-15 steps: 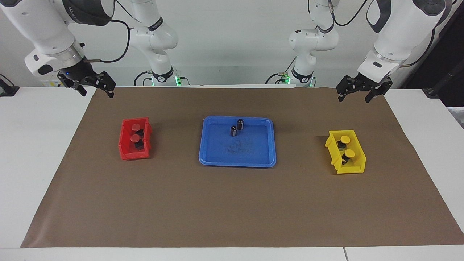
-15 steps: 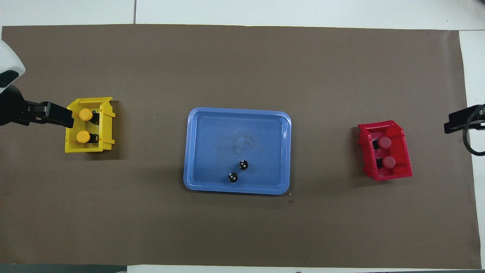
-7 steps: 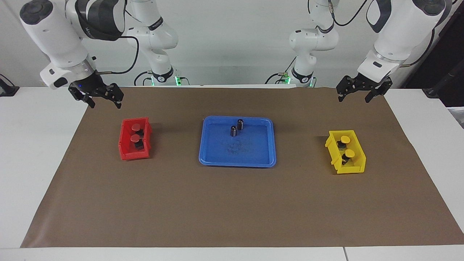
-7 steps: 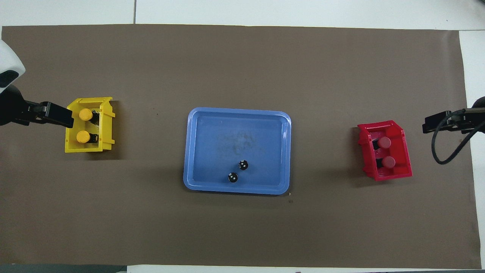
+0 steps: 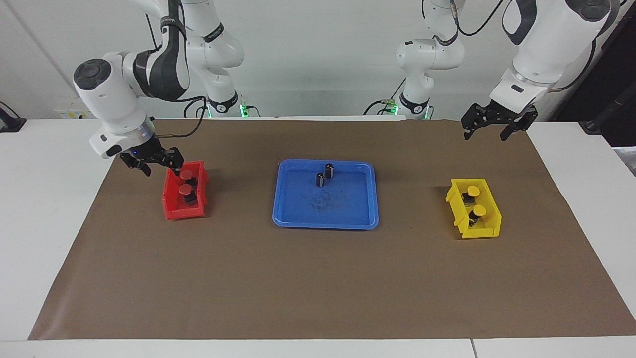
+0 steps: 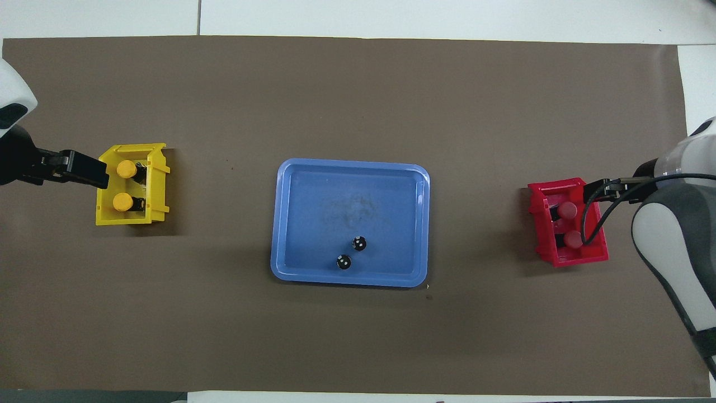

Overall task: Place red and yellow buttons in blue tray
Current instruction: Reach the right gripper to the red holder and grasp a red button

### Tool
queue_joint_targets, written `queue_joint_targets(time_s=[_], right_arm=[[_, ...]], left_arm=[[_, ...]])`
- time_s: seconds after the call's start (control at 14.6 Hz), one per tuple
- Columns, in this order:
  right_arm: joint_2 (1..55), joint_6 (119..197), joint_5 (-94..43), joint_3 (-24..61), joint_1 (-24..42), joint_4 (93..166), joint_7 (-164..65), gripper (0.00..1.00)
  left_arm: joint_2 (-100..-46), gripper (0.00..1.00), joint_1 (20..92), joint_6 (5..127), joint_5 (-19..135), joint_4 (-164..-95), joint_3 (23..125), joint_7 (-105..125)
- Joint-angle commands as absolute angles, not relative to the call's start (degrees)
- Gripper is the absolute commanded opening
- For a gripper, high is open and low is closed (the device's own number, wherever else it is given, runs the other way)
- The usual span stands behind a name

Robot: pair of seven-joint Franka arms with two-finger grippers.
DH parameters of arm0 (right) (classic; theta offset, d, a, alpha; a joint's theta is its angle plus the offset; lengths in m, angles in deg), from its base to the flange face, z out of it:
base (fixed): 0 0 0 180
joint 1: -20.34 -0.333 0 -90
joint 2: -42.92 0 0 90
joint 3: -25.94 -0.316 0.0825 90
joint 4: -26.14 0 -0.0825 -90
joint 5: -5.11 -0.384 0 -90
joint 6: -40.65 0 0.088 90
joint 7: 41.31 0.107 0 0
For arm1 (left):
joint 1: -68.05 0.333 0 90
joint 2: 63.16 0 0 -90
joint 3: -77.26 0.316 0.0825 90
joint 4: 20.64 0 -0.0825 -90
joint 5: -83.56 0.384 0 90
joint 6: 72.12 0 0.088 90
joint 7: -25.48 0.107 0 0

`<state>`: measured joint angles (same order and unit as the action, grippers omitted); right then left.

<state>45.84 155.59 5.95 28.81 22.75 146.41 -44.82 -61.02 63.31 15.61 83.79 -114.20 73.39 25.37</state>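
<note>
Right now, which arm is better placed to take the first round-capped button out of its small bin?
The right. Its gripper hangs at the edge of the small deep red plastic bin, close to the red mushroom-cap buttons. The left gripper waits high above the edge of the small deep yellow plastic bin.

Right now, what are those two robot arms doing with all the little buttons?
The right gripper is at the rim of the red bin, going for the two red buttons inside; it holds nothing yet. The left gripper waits open in the air, up near the yellow bin with its two yellow buttons. The blue tray in the middle holds only two dark cylinders, no buttons so far.
</note>
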Motion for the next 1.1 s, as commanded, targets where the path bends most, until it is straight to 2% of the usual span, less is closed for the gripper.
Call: queue_joint_targets(time_s=[0.0, 0.14, 0.48, 0.62, 0.75, 1.03], right_arm=[[46.88, 159.98, 5.11, 28.75, 22.89, 150.06, -46.14, 0.75], [46.44, 163.41, 5.11, 28.58, 22.71, 151.99, -46.14, 0.67], [46.18, 169.22, 5.11, 28.66, 20.51, 155.69, -46.14, 0.64], [45.65, 169.32, 5.11, 28.66, 20.51, 155.61, -46.40, 0.64], [45.73, 169.93, 5.11, 28.66, 20.51, 156.04, -47.81, 0.56], [45.56, 172.66, 5.11, 28.66, 20.86, 158.07, -48.77, 0.56]], left_arm=[[-59.47, 1.00, 63.66, 15.33, 84.53, -115.82, 73.31, 25.48], [-59.47, 1.00, 63.57, 15.33, 84.53, -115.74, 73.31, 25.48], [-59.47, 1.00, 63.57, 15.33, 84.53, -115.74, 73.31, 25.48], [-59.47, 1.00, 63.57, 15.33, 84.53, -115.82, 73.31, 25.48], [-59.47, 1.00, 63.66, 15.33, 84.53, -115.74, 73.31, 25.48], [-59.47, 1.00, 63.57, 15.33, 84.53, -115.82, 73.31, 25.48]])
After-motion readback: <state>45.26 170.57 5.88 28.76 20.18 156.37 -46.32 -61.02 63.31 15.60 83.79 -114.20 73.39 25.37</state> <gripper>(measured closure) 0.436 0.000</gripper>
